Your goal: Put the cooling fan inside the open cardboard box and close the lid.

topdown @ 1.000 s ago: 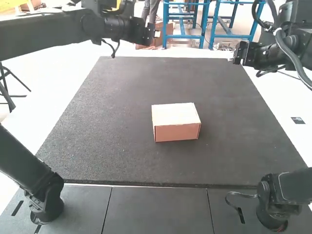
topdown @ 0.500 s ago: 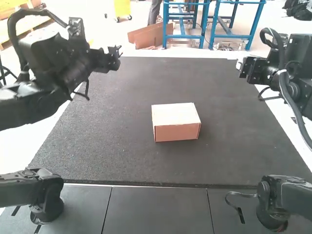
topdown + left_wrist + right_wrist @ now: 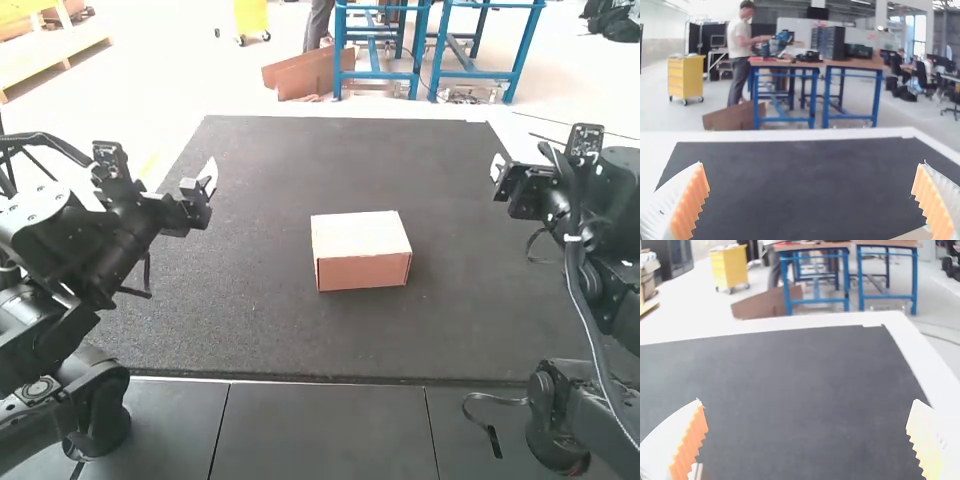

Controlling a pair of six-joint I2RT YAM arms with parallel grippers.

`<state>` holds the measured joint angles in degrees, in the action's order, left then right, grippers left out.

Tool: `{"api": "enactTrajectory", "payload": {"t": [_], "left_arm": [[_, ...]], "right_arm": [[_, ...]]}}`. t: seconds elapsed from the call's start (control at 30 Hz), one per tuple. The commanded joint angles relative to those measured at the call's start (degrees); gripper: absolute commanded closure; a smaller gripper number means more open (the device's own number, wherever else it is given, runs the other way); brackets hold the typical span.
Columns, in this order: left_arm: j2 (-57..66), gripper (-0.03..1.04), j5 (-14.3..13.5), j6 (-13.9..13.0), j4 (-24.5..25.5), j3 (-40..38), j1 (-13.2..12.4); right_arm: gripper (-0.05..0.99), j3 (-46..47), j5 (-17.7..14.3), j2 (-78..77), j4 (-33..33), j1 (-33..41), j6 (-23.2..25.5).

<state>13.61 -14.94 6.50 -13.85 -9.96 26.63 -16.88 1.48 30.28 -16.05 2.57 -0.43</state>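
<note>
Box [image 3: 361, 250] closed, mat [image 3: 250, 300] centre, well apart from edges; left jaws, right jaws spread above side edges.

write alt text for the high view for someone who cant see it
A small cardboard box, its lid shut, sits at the middle of a black mat. The left gripper hovers above the mat's left side and the right gripper near its far right corner, both open and well clear of the box.

Closed tan cardboard box [image 3: 361, 249], flat, mid-mat, lid shut
</note>
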Motion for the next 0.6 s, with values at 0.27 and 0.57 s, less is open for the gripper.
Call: {"api": "enactTrajectory", "payload": {"t": [0.27,0.57], "left_arm": [[-6.22,0.06,-3.08,0.79,-0.39,6.97,-4.31],[-9.74,0.06,4.04,1.14,1.98,10.04,-18.63]], "right_arm": [[0.02,9.77,1.6,-12.79,1.02,0.24,0.16],[0.02,13.54,1.16,-19.38,1.9,0.16,0.16]]}}
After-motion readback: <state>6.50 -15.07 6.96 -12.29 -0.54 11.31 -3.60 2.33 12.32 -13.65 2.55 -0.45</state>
